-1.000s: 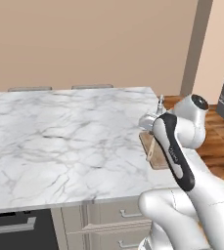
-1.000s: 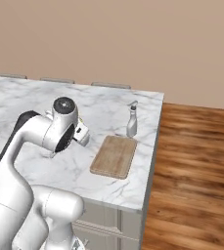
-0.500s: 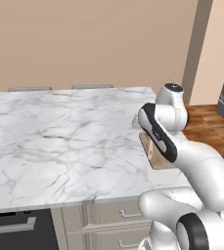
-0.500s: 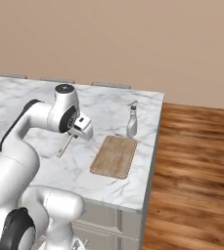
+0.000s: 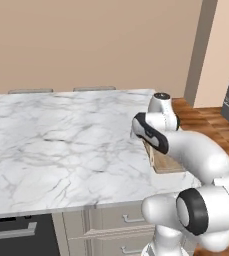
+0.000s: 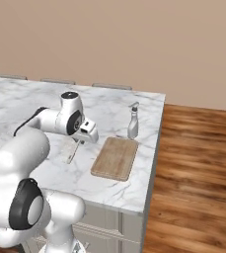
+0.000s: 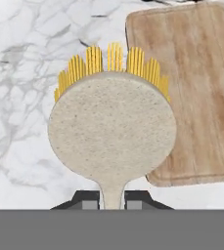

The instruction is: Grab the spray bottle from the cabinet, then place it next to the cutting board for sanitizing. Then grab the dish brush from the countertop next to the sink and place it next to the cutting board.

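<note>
I'm holding the brush (image 7: 112, 133) by its handle, gripper (image 7: 112, 199) clenched on it, bristles hanging over the countertop (image 6: 45, 99) just beside the board (image 6: 115, 157). The bottle (image 6: 132, 123) is standing at the board's far edge.

A plain tan wall (image 6: 134, 44) ran behind the island. Wooden plank floor (image 6: 198, 173) spread toward three o'clock in the right base view. Pale drawer fronts (image 5: 121, 225) sat below the slab, a dark oven front (image 5: 16, 235) at seven o'clock.
</note>
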Tool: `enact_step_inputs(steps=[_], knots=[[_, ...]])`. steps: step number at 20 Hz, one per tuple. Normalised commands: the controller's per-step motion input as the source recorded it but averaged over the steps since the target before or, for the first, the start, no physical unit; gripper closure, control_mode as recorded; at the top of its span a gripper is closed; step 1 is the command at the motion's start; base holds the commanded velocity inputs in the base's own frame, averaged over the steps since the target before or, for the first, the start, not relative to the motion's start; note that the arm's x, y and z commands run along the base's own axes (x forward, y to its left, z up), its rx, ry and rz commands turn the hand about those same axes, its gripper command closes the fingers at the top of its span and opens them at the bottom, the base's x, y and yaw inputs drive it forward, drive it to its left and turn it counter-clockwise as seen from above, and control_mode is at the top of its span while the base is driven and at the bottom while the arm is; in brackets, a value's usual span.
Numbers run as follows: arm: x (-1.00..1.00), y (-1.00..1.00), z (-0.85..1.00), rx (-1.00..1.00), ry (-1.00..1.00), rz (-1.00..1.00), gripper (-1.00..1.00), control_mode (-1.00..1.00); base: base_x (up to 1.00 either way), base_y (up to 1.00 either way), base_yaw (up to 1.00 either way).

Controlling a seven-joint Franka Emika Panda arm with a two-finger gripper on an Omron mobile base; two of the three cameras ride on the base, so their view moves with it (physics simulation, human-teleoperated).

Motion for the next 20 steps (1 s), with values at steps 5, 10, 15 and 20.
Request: enact_step_inputs(steps=[5, 10, 15, 20], knots=[[0.61, -0.02, -0.62, -0.05, 0.06, 0.11, 1.0, -1.0, 0.0, 0.0, 0.0], [0.54, -0.01, -0.58, -0.04, 0.11, 0.11, 1.0, -1.0, 0.0, 0.0, 0.0], [0.34, -0.02, -0.45, -0.01, 0.08, 0.1, 1.0, -1.0, 0.0, 0.0, 0.0], [0.23, 0.0, -0.39, -0.01, 0.02, 0.05, 1.0, -1.0, 0.0, 0.0, 0.0]])
